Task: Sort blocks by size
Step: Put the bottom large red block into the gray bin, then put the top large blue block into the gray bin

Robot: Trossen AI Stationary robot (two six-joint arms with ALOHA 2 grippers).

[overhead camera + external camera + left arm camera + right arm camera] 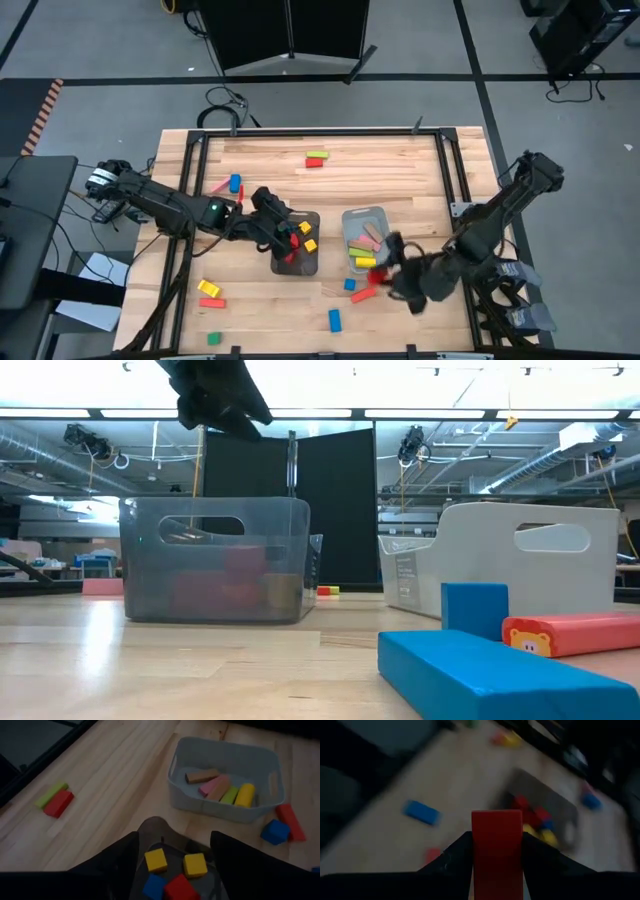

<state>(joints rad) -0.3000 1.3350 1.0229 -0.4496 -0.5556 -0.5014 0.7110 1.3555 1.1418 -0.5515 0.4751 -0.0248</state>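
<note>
Room: a workshop floor with cables around my wooden table (260, 165); ceiling lights and pipes show beyond it in the low view.
Trays: the dark grey tray (310, 262) sits mid-table with cubes in it; the pale tray (362, 217) just beside it holds the longer bars.
My right gripper (497, 842): clenched on a red bar (497, 845), held near the front corner of the pale tray.
My left gripper (172, 850): fingers apart, gripping nothing, hanging over the dark tray's cubes (156, 859).
Step in hand: by my judgement, carrying the red bar to the pale tray, since it is a long piece.
How to do it well: bring the bar over the tray's open middle, clear of the rim, before letting go.
Risk: a bar released on the rim could tip back onto the table.
Still loose: blocks lie scattered, such as a blue bar (334, 319) near the front edge.
</note>
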